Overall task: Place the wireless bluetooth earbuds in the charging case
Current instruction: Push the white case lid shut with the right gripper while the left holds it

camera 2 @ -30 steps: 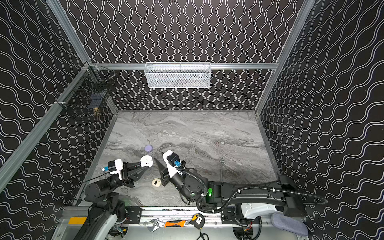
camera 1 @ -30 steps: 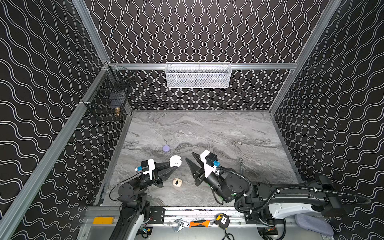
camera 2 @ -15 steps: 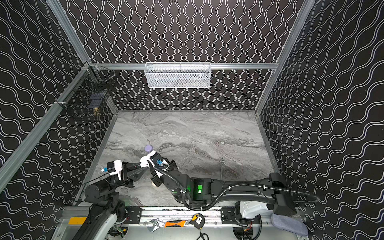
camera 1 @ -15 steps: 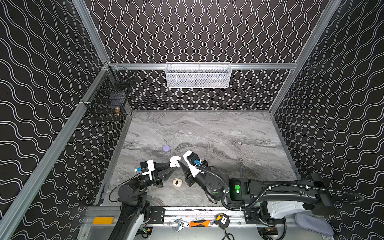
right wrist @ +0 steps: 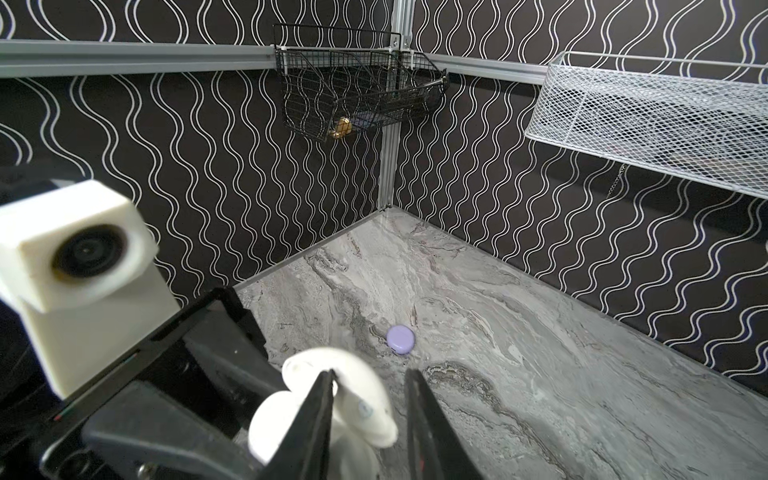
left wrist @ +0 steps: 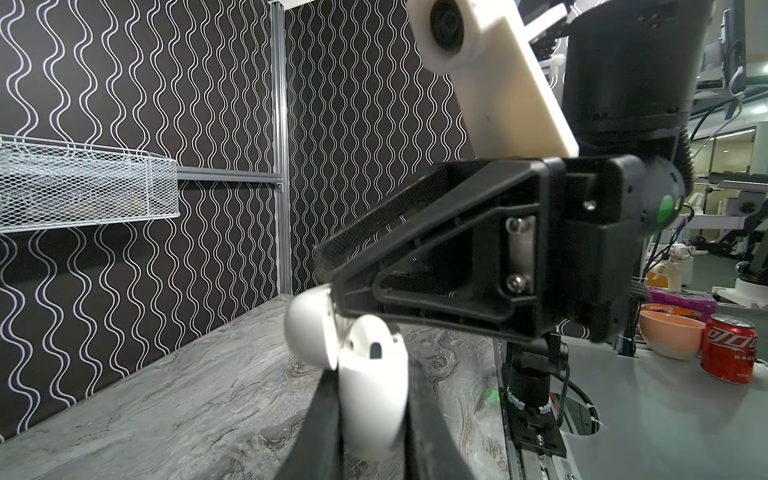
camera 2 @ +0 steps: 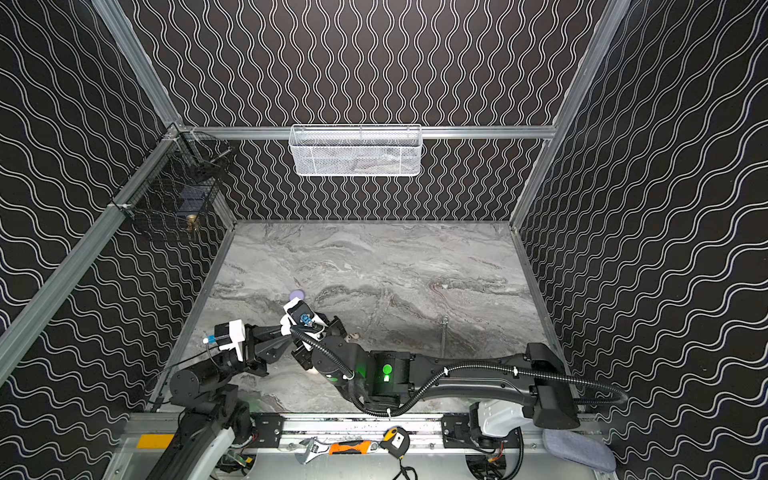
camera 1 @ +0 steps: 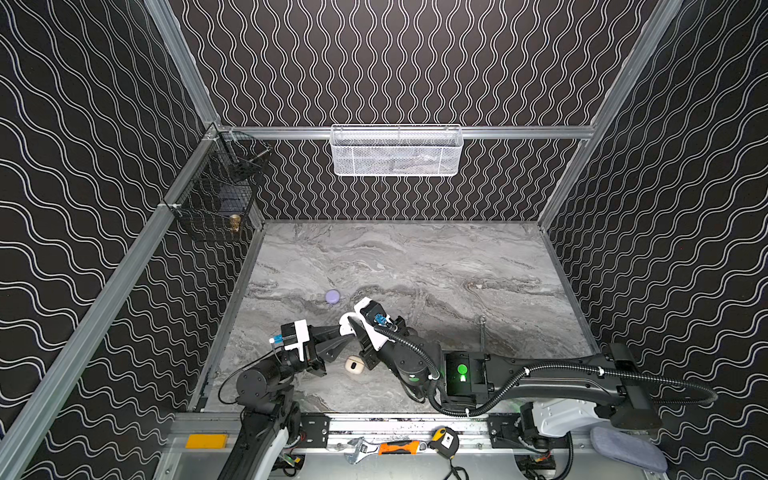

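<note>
My left gripper [camera 1: 341, 334] is shut on a white charging case [left wrist: 372, 395], held above the table with its lid [left wrist: 309, 332] swung open. A dark slot shows in the case's open top; I cannot tell whether an earbud sits in it. My right gripper [right wrist: 371, 376] has reached across to the case and stands open around the lid [right wrist: 357, 399]. One finger [right wrist: 320, 415] lies against the lid and the other stands clear. A tiny pale piece [camera 2: 354, 336], perhaps one of the earbuds, lies on the table beside the right wrist.
A cream case [camera 1: 354, 365] lies on the marble under the two grippers, and a lavender case [camera 1: 332, 296] a little farther back. A long steel wrench [camera 1: 482, 332] lies to the right. A white mesh basket [camera 1: 395, 151] and a black wire basket [camera 1: 216, 195] hang on the walls.
My right gripper has swung left and forward onto the case held by the left gripper, and its jaws have narrowed. The left gripper has hardly moved.
</note>
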You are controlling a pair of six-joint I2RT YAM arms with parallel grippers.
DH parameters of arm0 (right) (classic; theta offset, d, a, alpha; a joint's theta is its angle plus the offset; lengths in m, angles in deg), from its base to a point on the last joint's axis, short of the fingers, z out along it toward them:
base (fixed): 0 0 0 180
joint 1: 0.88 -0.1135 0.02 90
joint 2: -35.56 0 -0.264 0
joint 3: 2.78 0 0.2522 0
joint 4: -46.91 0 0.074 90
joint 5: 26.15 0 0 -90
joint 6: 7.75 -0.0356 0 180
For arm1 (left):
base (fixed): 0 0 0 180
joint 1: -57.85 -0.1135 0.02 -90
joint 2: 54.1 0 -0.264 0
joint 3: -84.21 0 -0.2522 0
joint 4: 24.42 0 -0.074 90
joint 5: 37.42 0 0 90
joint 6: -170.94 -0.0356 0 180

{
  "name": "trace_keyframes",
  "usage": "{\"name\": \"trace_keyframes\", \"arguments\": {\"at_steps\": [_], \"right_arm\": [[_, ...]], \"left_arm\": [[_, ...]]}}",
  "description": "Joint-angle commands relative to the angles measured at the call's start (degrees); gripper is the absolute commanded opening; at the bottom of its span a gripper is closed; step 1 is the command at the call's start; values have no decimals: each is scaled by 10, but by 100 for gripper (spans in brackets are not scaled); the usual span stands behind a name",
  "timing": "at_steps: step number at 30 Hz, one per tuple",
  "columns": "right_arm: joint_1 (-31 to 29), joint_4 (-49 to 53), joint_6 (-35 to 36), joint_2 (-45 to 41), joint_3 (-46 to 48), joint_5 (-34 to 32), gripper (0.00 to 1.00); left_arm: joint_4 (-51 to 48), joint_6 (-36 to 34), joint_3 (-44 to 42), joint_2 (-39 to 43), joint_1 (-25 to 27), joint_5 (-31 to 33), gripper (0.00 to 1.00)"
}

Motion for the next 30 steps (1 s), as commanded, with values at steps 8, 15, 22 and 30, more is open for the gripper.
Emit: {"name": "trace_keyframes", "arguments": {"at_steps": [8,15,22,30], "right_arm": [[33,-18,-43,-128,73,8,26],[231,37,-174,-163,132,199,23],[294,11,-183,-87,135,341,21],[293,-66,-151,-76,165,502,21]], "left_arm": [[-45,-39,18,-20,4,4,0],[-192,-141,56,-36,77,60,0],[-325,-291,106,-82,242,162,0],[-336,-314,115,-97,261,175,0]]}}
